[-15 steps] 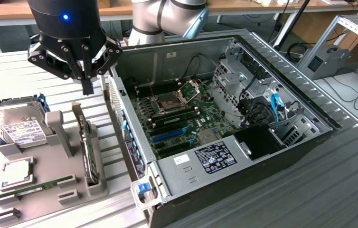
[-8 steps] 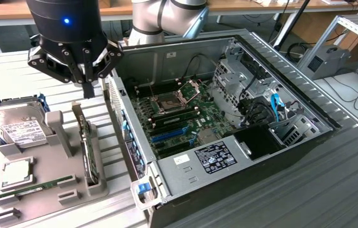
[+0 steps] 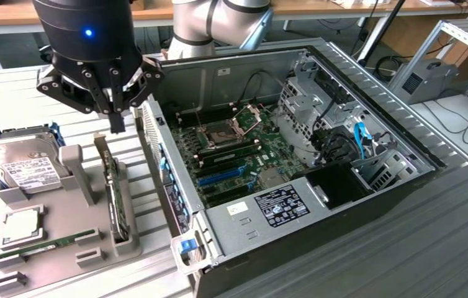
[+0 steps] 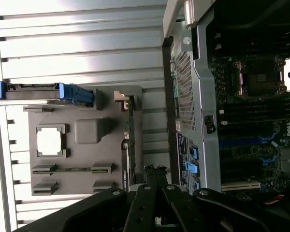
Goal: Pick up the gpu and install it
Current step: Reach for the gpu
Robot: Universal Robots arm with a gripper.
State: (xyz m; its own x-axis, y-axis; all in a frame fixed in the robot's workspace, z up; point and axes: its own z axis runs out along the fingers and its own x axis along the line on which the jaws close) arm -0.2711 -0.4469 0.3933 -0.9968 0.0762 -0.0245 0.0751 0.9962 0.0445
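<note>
The hand [image 3: 117,124] hangs above the grey tray [image 3: 56,208] that lies on the worktop [image 3: 432,248], between the worktop's edge at the exterior view's left and the open computer case [image 3: 161,155]. Its fingers are pressed together and hold nothing; they point straight down.

The gpu [image 3: 115,195] stands on its long edge in a narrow slot along the tray's edge closest to the case, with its top edge free. Stood up like this, the thin card likely offers its two flat faces to a pinch from above, which lying flat it would not. The fingertips are above the card and a little to the case side of it, clear of it and not touching.

The hard drive [image 3: 20,167] sits at the tray's far corner, in its own seat and well apart from the card.

The case lies on its side with its cover off, so the motherboard [image 3: 243,155] faces up and its blue slots [image 3: 220,176] are open to a card lowered from above. No card sits in them, so the pick-up has not begun.
</note>
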